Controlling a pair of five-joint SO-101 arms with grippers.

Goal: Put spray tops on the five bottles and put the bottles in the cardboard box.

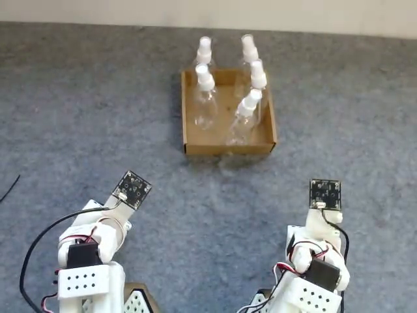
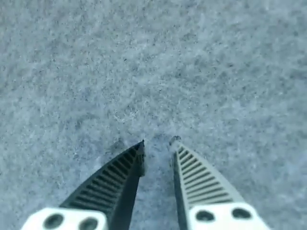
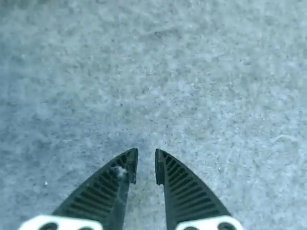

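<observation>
The cardboard box [image 1: 187,111] sits at the far middle of the grey felt table. Several clear bottles with white spray tops are at it: one upright [image 1: 205,98], one leaning [image 1: 244,120], one by the right wall [image 1: 258,75]. Two more bottles [image 1: 204,51] [image 1: 249,49] rise at the box's far wall; I cannot tell whether they stand inside it. Both arms are folded back at the near edge, far from the box. My left gripper [image 2: 157,143] and right gripper [image 3: 146,155] point down at bare felt, jaws drawn together to a narrow slit with nothing between them.
The left arm's wrist camera board [image 1: 132,189] and the right arm's wrist camera board [image 1: 324,194] face up over the near table. A black cable [image 1: 9,188] lies at the left edge. Open grey felt [image 1: 215,195] stretches between arms and box.
</observation>
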